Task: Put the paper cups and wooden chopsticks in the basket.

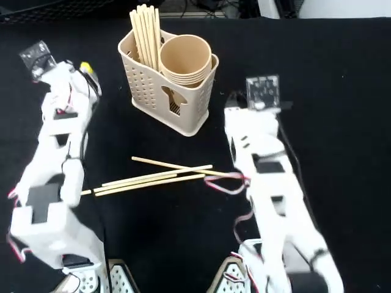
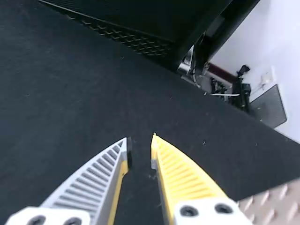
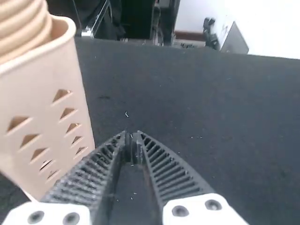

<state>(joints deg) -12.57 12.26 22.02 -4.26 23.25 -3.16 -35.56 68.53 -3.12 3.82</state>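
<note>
A beige perforated basket [image 1: 173,97] stands at the back middle of the black table. It holds stacked paper cups [image 1: 186,57] and a bundle of upright wooden chopsticks [image 1: 146,35]. Several loose chopsticks [image 1: 156,176] lie flat in front of it, between the two arms. My left gripper [image 1: 85,68] hovers at the far left over bare cloth, its grey and yellow fingers slightly open [image 2: 140,139] with nothing between them. My right gripper [image 1: 234,102] sits just right of the basket, shut and empty [image 3: 131,140], beside the basket wall [image 3: 47,117] and the cups [image 3: 21,18].
A red cable loop [image 1: 225,183] from the right arm lies by the right ends of the loose chopsticks. Both arm bases [image 1: 55,238] stand at the front edge. Bare black cloth [image 1: 342,91] stretches to the right and behind the basket.
</note>
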